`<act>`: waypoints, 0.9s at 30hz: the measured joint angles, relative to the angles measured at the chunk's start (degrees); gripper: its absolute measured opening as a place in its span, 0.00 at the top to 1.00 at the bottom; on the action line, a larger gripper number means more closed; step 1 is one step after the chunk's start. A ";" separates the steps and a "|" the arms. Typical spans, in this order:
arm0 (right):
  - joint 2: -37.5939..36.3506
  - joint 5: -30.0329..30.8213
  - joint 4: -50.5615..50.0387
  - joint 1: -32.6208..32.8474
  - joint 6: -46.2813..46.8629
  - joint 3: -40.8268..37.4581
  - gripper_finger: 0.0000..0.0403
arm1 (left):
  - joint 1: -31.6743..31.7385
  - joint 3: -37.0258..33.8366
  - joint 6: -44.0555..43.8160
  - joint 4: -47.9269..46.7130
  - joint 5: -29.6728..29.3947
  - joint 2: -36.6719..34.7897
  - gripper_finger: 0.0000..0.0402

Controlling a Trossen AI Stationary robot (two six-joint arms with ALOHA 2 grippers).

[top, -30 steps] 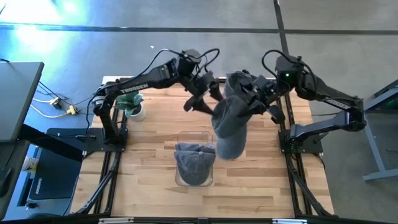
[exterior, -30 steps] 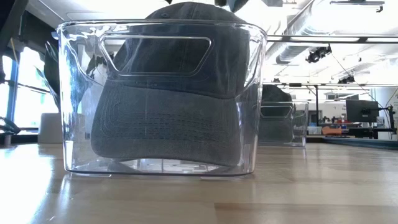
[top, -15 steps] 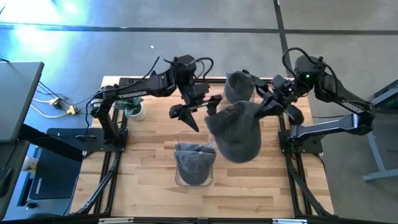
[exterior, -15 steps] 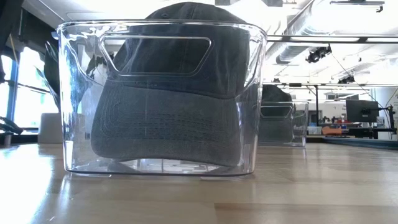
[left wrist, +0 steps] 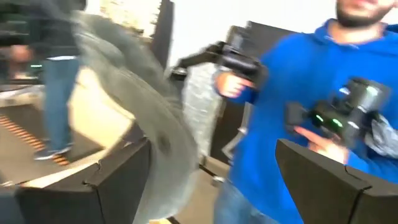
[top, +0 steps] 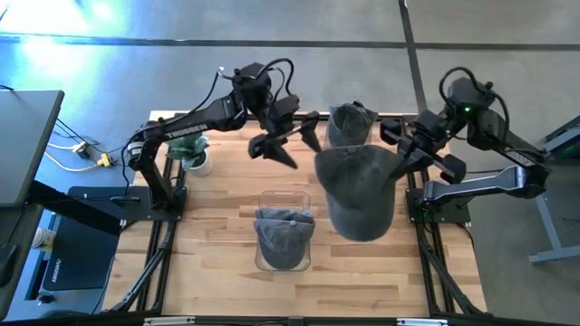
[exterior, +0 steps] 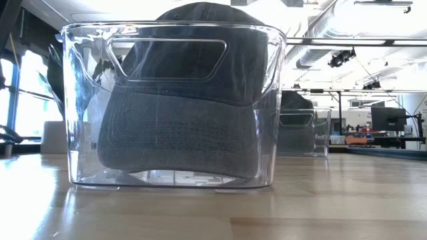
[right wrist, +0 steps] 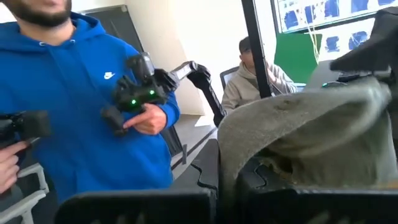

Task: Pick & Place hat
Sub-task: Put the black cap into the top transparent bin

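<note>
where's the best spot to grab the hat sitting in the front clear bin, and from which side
Probably the crown, from straight above. The hat fills the clear bin, whose walls block any sideways approach, and in the low view its crown pokes above the rim while the brim lies low against the front wall. The left gripper, open and raised above the table's rear, is nearer; the right gripper holds another hat.

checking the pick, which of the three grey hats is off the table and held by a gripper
The large grey hat hanging from the right gripper. The other two sit in clear bins: one at the table's front, one at its back.
</note>
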 joint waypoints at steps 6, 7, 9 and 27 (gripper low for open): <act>1.79 0.00 0.36 0.00 -0.51 -0.02 1.00 | 0.02 0.11 1.42 0.90 -10.98 1.20 0.17; 2.07 -0.27 0.36 0.00 -0.68 -0.02 1.00 | -0.54 0.09 1.63 1.21 -12.89 1.70 0.17; 2.51 -0.92 0.38 0.00 -0.81 -0.02 1.00 | -1.33 -0.10 1.61 1.55 -16.25 3.06 0.17; 2.63 -1.08 0.57 0.00 -1.71 -0.04 1.00 | -6.48 0.71 -11.93 21.14 -7.46 11.94 0.17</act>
